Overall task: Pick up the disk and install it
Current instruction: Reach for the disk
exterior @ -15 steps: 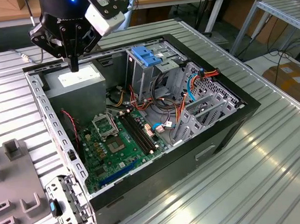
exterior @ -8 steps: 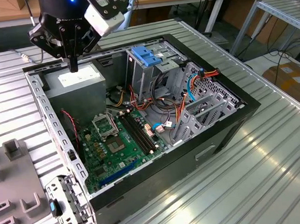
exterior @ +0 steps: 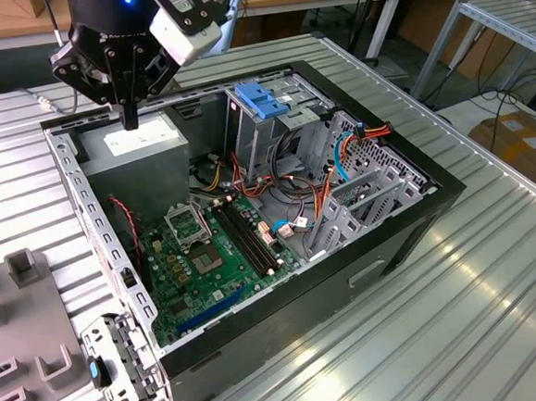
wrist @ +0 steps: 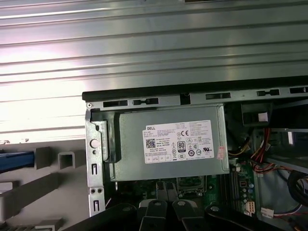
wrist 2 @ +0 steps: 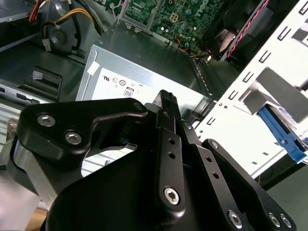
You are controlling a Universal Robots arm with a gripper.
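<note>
I have the gripper (exterior: 130, 117) hanging over the power supply (exterior: 143, 147), the grey box with the white sticker at the exterior view's left end of the open computer case (exterior: 297, 333). In both wrist views the fingers (wrist: 159, 191) sit pressed narrow, side by side, and I see nothing between them; the gripper (wrist 2: 168, 101) carries no load.

The disk (wrist: 17, 162) is outside the case, past the perforated side frame, next to the grey blocks of the holding fixture (wrist: 72, 160). In the second wrist view its blue side rail (wrist 2: 284, 135) runs just beyond that pale frame. I cannot tell how it is seated there. It is well apart from the fingertips.

Inside the case I see the motherboard (exterior: 207, 252) and a blue plastic latch (exterior: 262, 99) on top of the drive cage.
</note>
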